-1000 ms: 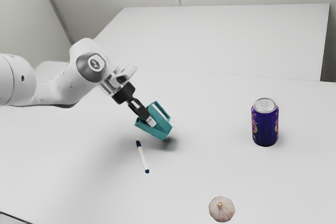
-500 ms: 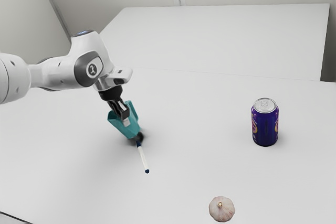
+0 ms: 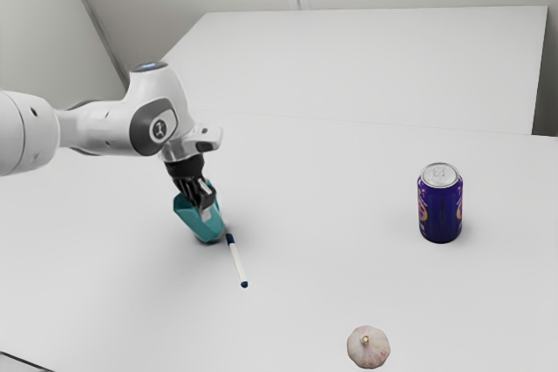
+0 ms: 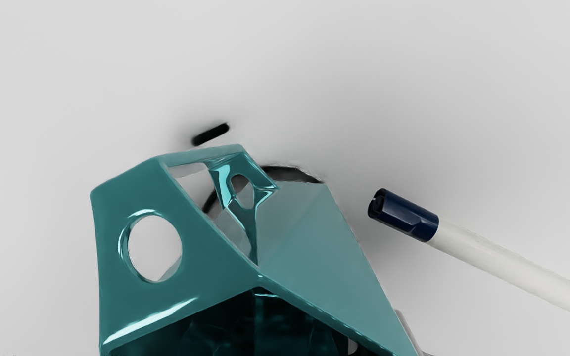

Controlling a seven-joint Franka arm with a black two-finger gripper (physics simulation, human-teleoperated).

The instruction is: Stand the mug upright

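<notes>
Leaning, gripped by the hand (image 3: 206, 210), a glossy teal mug (image 4: 314, 247), sharply faceted and round-holed.

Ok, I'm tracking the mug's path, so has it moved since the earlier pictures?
Yes, the mug has shifted toward the exterior view's left, judged against the marker, which lies where it did.

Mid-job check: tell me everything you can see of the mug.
The mug is teal, glossy, perhaps ceramic, with angular sides, a dark hollow and openings around its handle, one round. The gripper holds it tilted, mouth toward the exterior view's left, beside the marker but apart. Whether it touches the table is unclear.
</notes>
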